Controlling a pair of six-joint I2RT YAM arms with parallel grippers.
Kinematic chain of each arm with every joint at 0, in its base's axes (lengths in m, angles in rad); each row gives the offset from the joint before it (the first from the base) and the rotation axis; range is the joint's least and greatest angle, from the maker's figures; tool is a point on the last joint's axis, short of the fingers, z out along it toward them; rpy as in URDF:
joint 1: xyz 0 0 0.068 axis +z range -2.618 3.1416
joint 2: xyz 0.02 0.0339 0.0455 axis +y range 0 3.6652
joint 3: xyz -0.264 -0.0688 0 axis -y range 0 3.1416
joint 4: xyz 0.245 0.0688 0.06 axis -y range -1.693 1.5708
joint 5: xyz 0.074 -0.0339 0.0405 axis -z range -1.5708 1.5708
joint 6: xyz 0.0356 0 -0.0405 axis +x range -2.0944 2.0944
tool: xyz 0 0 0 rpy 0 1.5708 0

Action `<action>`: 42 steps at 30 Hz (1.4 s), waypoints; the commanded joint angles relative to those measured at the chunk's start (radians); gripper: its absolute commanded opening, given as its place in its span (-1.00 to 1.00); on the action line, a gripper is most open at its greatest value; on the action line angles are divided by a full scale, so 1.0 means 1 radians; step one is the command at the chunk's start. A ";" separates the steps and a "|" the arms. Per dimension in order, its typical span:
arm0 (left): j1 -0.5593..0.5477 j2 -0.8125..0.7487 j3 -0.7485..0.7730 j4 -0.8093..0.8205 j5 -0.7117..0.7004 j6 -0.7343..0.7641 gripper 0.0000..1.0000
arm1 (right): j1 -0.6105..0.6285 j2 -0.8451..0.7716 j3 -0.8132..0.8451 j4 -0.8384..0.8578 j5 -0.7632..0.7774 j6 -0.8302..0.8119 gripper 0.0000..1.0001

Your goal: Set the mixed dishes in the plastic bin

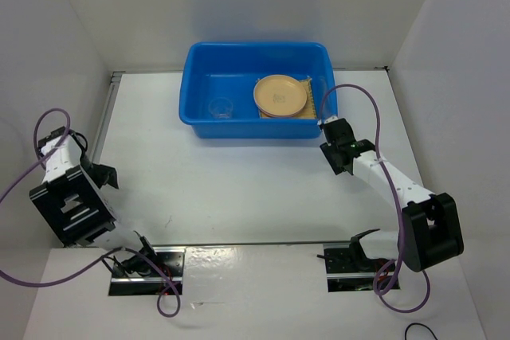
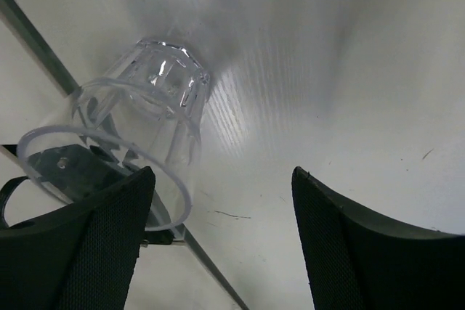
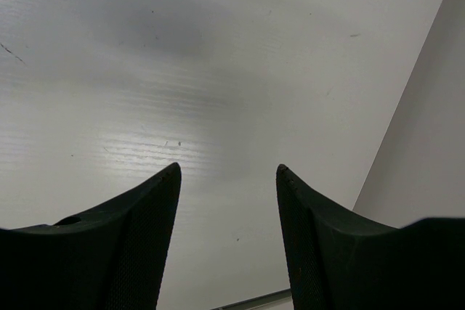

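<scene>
Left wrist view: I am seeing a small clear transparent cup (image 2: 142,110) standing upright just beside one finger of my left gripper (image 2: 221,172), jaws standing apart; the right gripper (image 3: 229,168) is hanging apart, empty.

Bright blue, round-cornered plastic bin (image 1: 239,128) sits at 12 o'clock on the table. Inside, toward 3 o'clock, a round yellow-tan plate (image 1: 280,95) lies flat on a pink plate (image 1: 275,116), which shows only a sliver of rim at 6 o'clock. Both rest on a woven bamboo mat (image 1: 313,103) that peeks out at 3 o'clock. 1 clear cup (image 1: 221,107) stands at the bin's 7 o'clock. A 2nd clear cup (image 2: 156,99), faceted, is outside on the white surface, mouth toward the left wrist lens.
</scene>
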 commanded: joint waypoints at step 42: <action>-0.843 0.896 1.878 0.207 0.267 0.297 -0.91 | 0.018 -0.254 -0.025 0.109 0.120 0.031 0.28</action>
